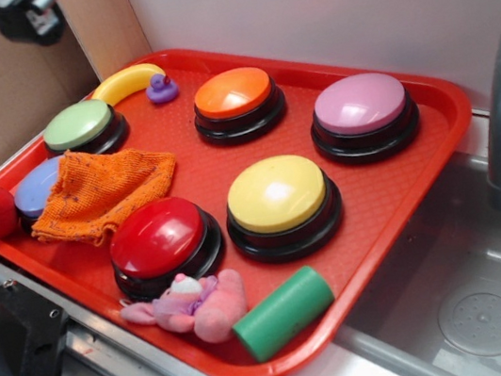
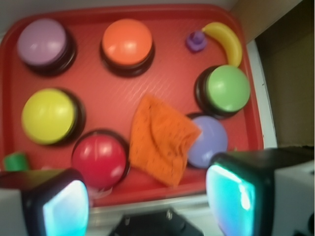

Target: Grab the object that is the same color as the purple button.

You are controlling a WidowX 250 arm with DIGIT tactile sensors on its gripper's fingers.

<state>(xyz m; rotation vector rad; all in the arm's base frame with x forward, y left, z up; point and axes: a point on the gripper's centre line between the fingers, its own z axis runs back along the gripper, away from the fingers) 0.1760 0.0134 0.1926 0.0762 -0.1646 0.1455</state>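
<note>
**Ana:** Six big dome buttons sit on a red tray [image 1: 433,135]. Which one sets the colour?

**Ben:** The purple button [image 1: 361,105], a lilac-pink dome on a black base, right of centre in the exterior view and at the upper left of the wrist view.

**Ana:** And the matching object?

**Ben:** A tiny purple duck [image 1: 161,88], at the upper left of the exterior frame, near the tray's far rim. It stands touching or just beside the tip of a yellow banana [image 1: 126,81], with the green button [image 1: 81,126] near it and the orange button [image 1: 235,95] to its right. In the wrist view it shows at upper right.

**Ana:** How would it handle?

**Ben:** My judgement: very light, rubbery, a little squashy, with smooth rounded sides that could squirt out of a hard pinch. It looks easy to knock over or push along the ribbed tray. I would take it across the fat lower body, not the small head, closing from the sides away from the banana.

**Ana:** Where is the claw?

**Ben:** The claw [image 2: 147,201] hangs high above the tray's left side in the exterior view, well apart from the duck. Its two fingers [image 2: 61,201], glowing teal inside, stand wide apart and hold nothing. An orange cloth [image 2: 162,140] lies below.
</note>
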